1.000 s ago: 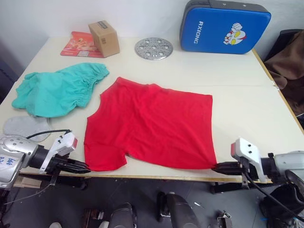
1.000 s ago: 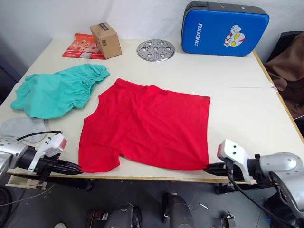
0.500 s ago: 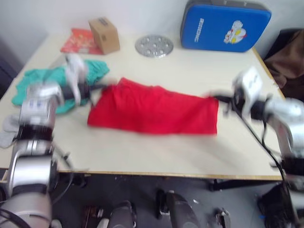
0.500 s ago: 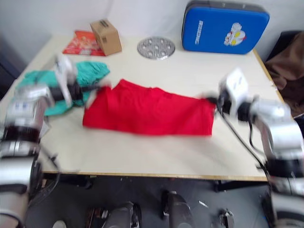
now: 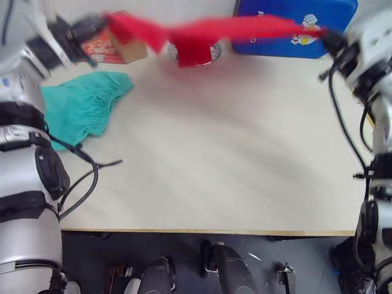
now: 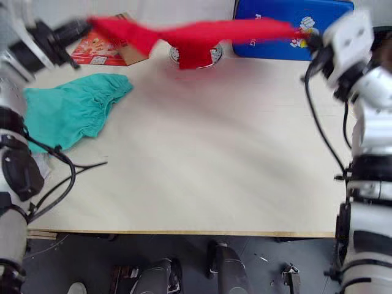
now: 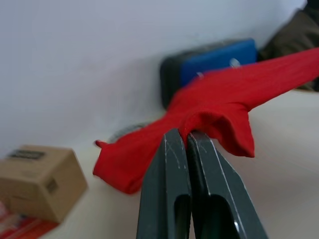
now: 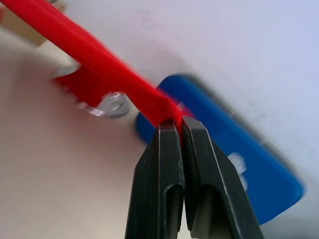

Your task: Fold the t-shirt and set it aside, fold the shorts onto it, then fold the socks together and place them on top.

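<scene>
Since the earlier frame the t-shirt [image 6: 202,33] has left the desk [image 6: 196,159] and now hangs stretched in the air across the top of the frame, long axis left to right, middle sagging. The left gripper [image 7: 187,137] and right gripper [image 8: 177,124] each pinch an end, fingers closed on the cloth. The shorts [image 6: 67,113] lie at the left.

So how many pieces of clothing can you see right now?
2. The red t-shirt hangs stretched in the air between the left gripper and the right gripper, above the table's far side. The teal shorts lie crumpled at the table's left. Other pieces may be hidden.
</scene>
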`<control>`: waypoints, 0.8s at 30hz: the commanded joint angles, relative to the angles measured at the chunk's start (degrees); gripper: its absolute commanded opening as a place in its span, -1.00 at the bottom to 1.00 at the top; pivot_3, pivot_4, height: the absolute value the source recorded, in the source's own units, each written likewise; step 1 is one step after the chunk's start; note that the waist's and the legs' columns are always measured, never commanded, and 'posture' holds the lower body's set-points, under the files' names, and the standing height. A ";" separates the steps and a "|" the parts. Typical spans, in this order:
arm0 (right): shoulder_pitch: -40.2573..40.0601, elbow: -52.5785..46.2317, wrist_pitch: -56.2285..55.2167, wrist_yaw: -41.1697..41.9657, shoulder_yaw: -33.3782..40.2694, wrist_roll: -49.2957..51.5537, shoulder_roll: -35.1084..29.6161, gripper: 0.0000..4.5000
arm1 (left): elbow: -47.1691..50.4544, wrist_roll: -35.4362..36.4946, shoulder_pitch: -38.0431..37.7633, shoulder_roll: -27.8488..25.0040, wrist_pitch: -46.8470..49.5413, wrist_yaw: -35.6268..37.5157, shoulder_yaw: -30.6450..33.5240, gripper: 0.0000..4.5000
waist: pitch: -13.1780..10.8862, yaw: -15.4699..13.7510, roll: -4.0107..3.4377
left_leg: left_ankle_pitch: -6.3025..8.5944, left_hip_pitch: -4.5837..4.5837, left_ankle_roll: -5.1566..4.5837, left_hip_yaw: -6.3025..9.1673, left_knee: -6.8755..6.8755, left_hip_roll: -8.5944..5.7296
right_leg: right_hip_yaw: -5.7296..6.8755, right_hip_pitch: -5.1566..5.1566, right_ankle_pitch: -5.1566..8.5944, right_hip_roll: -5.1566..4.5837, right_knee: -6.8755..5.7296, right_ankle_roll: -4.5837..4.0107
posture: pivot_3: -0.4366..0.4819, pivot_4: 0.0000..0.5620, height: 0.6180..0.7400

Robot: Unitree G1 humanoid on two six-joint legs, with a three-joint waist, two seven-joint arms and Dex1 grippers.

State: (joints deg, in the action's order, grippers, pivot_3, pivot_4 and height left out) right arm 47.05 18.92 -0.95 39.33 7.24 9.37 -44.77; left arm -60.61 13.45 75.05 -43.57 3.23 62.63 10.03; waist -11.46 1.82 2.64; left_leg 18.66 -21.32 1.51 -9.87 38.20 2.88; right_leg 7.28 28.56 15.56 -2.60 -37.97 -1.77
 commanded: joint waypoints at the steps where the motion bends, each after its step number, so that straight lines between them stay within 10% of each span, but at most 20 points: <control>1: -8.27 -10.90 2.57 2.57 1.51 2.36 -1.01 -1.00 | 10.75 0.98 -7.09 -2.85 4.04 8.42 -1.61 -0.99 | 0.00 0.13 0.00 | -0.05 0.21 -0.02 0.03 0.08 0.01 | -0.06 -0.15 -0.08 0.01 -0.01 -0.12 | -0.05 -0.47 1.00; 10: -38.15 -29.35 14.76 21.42 1.62 11.61 -9.21 -1.00 | 48.46 6.79 -40.76 -15.41 25.84 26.31 -8.10 -0.99 | 0.01 0.10 -0.02 | -0.12 1.76 0.38 0.15 -0.23 0.40 | -0.74 -1.22 0.30 0.23 -0.24 -0.34 | -0.05 -0.47 1.00; 24: -56.94 -36.67 25.17 37.05 9.99 22.54 -17.49 -1.00 | 68.07 27.85 -63.56 -37.42 36.93 29.87 -6.35 -0.99 | 0.02 -0.32 -0.02 | 0.14 2.24 0.38 0.27 -0.35 0.57 | -0.75 -1.74 0.48 0.40 0.11 -0.30 | -0.05 -0.47 1.00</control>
State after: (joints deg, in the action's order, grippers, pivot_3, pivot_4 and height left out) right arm -9.70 -15.82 23.19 75.46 14.69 30.15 -61.28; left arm 6.44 38.53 11.91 -79.61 39.50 86.09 1.62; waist -11.44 1.50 2.61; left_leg 18.81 -19.07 1.89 -9.56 37.85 3.45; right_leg 6.55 26.78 16.12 -2.19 -37.83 -1.93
